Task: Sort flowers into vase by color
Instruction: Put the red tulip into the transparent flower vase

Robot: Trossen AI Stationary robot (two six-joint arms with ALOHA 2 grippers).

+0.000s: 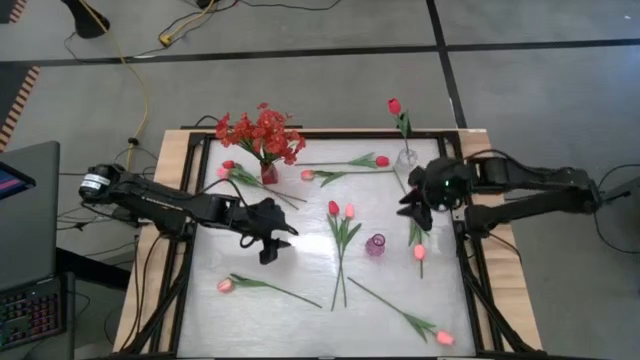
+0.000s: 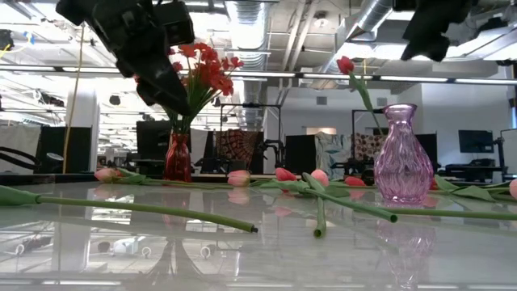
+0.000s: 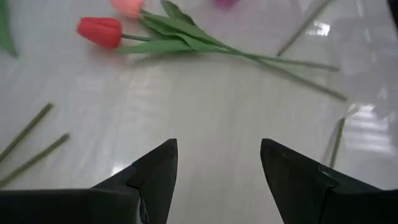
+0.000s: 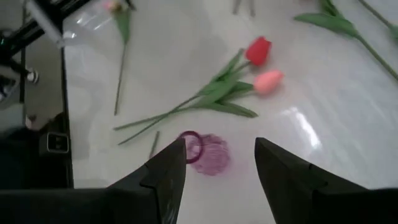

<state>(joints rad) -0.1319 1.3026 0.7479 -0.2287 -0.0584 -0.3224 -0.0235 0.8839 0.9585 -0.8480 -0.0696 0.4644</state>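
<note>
So far only part of the sorting is done: the red blossom sprays (image 1: 262, 132) stand in the red vase (image 1: 269, 174) and one red tulip (image 1: 395, 107) in the clear vase (image 1: 407, 159), while the pink vase (image 1: 375, 245) is empty. Several tulips, such as the pair (image 1: 341, 210) at mid-worktop (image 1: 300, 270), lie loose. Both the left tool (image 1: 281, 238) and right tool (image 1: 413, 208) hover open, holding nothing.

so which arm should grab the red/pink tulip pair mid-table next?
Probably left. Its open pincer hangs empty beside the pair, which its wrist view shows just ahead. The right pincer, also open and empty, sits past the purple vase.
</note>
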